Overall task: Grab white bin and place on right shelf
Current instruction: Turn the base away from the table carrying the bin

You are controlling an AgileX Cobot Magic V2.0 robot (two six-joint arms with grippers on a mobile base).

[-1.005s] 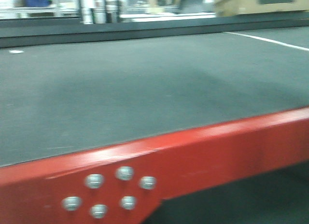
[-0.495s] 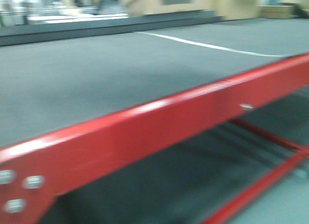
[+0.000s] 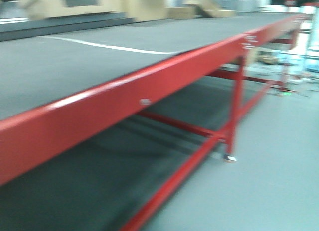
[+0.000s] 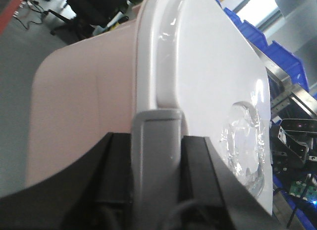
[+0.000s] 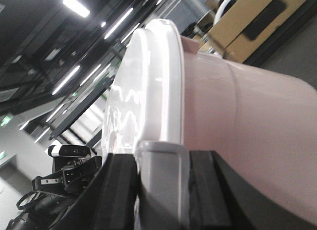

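The white bin (image 4: 84, 101) hangs between left jaws and right jaws, its long axis spanning them, each pair clamped on the white rim; shelf unseen, only the red-edged desk (image 3: 99, 111) ahead

Red-edged table (image 3: 99, 106) carries dark mat (image 3: 75, 61); white stripe (image 3: 109, 47) crosses mat; grey floor (image 3: 269, 166) beneath, blurred.

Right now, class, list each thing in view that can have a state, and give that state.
white bin: lid on, held at both ends.
left gripper: shut on the white bin's rim.
right gripper: shut on the white bin's opposite end.
red-edged table: standing, dark mat on top.
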